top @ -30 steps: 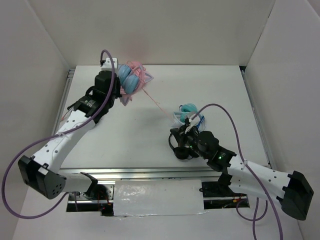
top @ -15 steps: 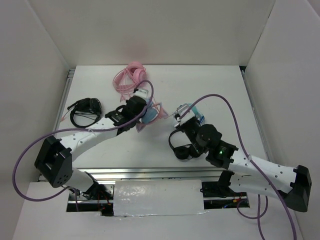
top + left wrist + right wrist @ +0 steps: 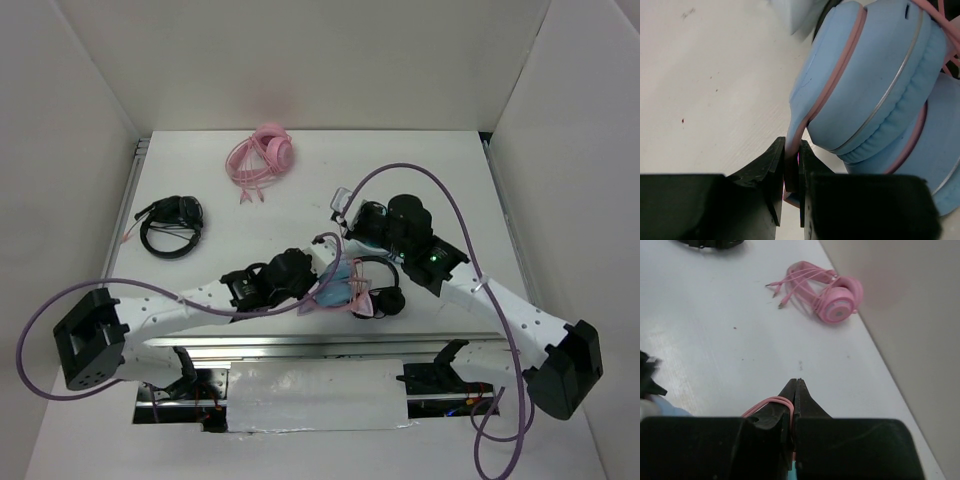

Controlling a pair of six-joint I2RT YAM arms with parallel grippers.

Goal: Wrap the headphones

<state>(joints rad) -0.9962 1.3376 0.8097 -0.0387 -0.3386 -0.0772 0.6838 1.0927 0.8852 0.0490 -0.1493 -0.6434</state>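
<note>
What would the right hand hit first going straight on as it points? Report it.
Probably the left wall, far ahead of the right hand; the all-pink over-ear headphones lie nearer, slightly to the right. Depth is unclear from this view.

1. I see a matte white table (image 3: 450, 170) filling the workspace; the left wrist view shows a few small dark specks on it.
2. Plain white panels box it in: a back wall (image 3: 300, 60), a left wall (image 3: 60, 150) and a right wall (image 3: 580, 120).
3. A metal rail (image 3: 300, 345) runs along the near edge, and a side rail (image 3: 128, 200) lines the left.
4. The light is even and soft from my view, with faint shadows.
</note>
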